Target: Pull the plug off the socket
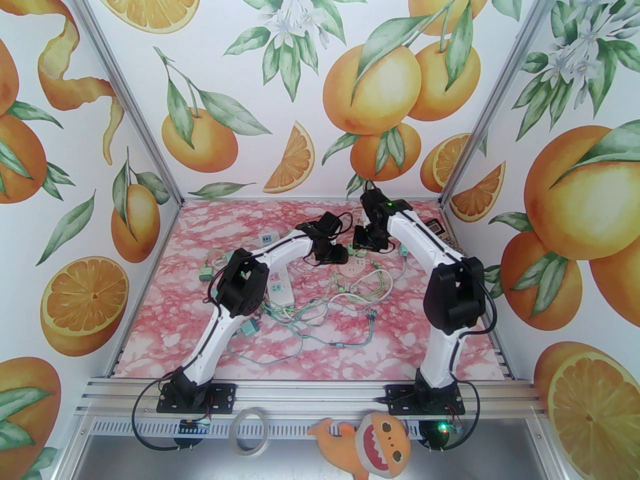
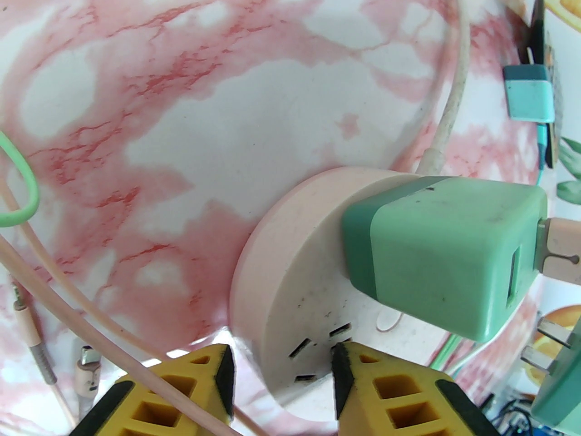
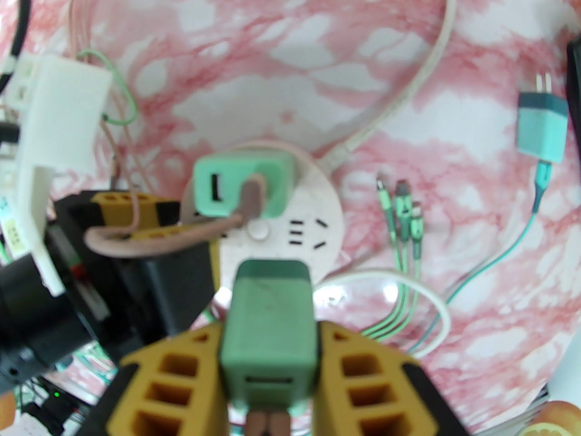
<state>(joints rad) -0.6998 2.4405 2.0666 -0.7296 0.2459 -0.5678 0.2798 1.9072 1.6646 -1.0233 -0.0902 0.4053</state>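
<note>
The tabletop is a pink-and-white marbled sheet. A round pale-pink socket lies flat on it toward the far middle. To its left lies a long white power strip, crossed by the left arm. Teal adapters lie loose: one at the left, one nearer the front, one to the right. A tangle of thin green and pink cables sprawls across the middle. A calculator rests at the far right edge.
</note>
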